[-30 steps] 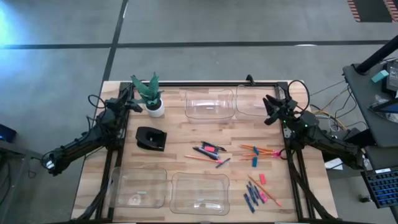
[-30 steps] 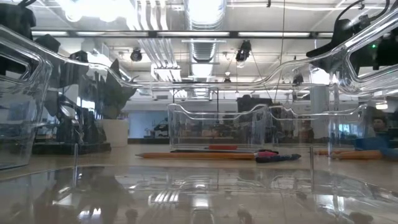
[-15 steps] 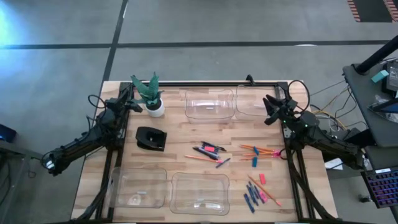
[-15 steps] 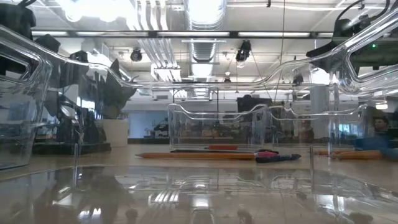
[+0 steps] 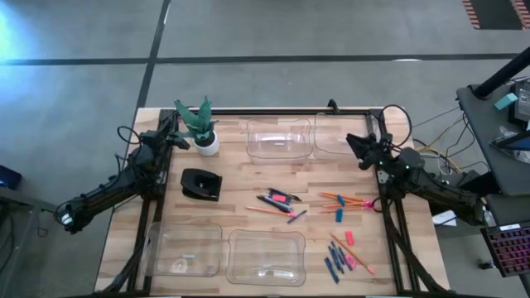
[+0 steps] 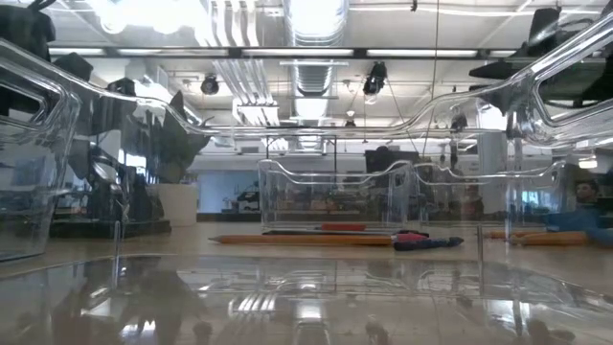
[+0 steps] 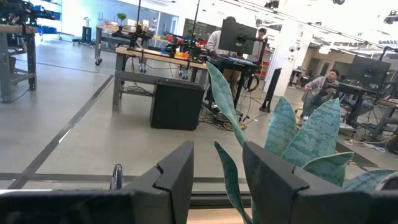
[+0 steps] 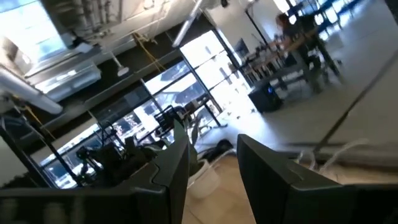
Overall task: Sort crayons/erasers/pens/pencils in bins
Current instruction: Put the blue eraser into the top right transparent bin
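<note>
compared with the frame half a second before, the right gripper [image 5: 358,146] was seen a little nearer to the far right bin [image 5: 337,134], and its dark shape had shifted in the upper right of the low view; the left gripper [image 5: 168,132] and all things on the table were found unchanged.

the right gripper was held at the near right corner of that far right bin, with nothing carried. in the right wrist view its two fingers [image 8: 177,163] were parted, with a clear gap between them. the left gripper was kept at the far left corner of the table [image 5: 236,184], just beside the potted plant [image 5: 199,127], and its fingers [image 7: 180,177] were also spread with nothing between them.

the pens [image 5: 277,201] and one pink eraser were scattered in the middle of the table, on the near left side of the right gripper. several pencils [image 5: 344,199] lay just nearer than the right gripper, close to the right edge. the crayons [image 5: 334,263] were gathered farther toward the near right corner, mixed with erasers [image 5: 349,237] and more pencils. the second far bin [image 5: 278,137] stood to the left of the right gripper, touching its neighbour. two other bins [image 5: 266,255] stood along the near edge, well apart from both grippers.

a black box-like object [image 5: 200,184] lay on the near side of the left gripper. bare wood was left open between the far bins and the scattered pens.
</note>
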